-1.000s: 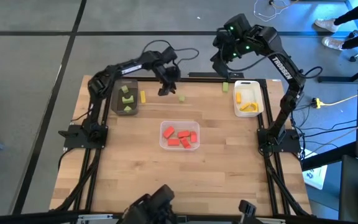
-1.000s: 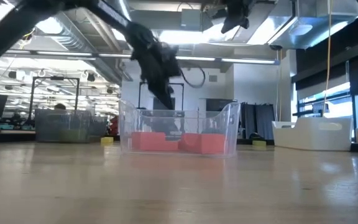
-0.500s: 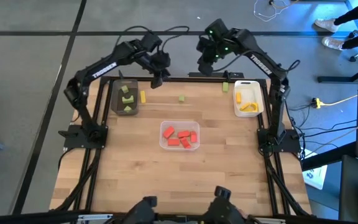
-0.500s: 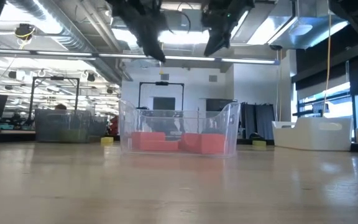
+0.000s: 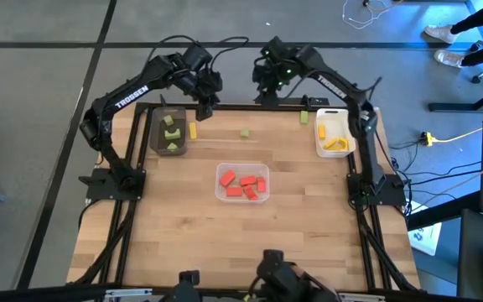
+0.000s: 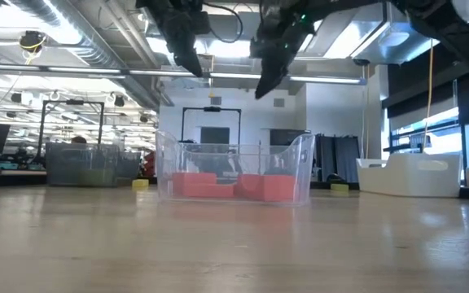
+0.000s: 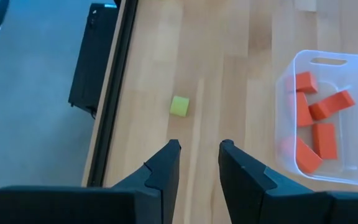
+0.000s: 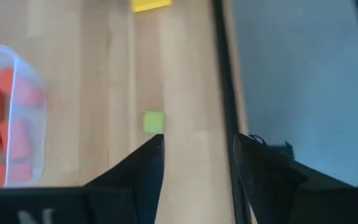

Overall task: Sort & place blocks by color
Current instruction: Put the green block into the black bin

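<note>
1. Blurring hides block shapes in the clear tray at centre; its red blocks sit inside.
2. Dark tray at ten o'clock holds green blocks; white tray at two o'clock holds yellow blocks.
3. Loose green block lies on the counter at twelve o'clock.
4. Left end effector hangs narrowly parted, empty; right end effector wider, empty.

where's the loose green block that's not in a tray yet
In the high view the green block lies on the table's far edge, between the dark tray on the left and the white tray on the right.

In the low view we see the clear tray blur the red blocks inside; the yellow block is cut by the right wrist view's top edge.
</note>
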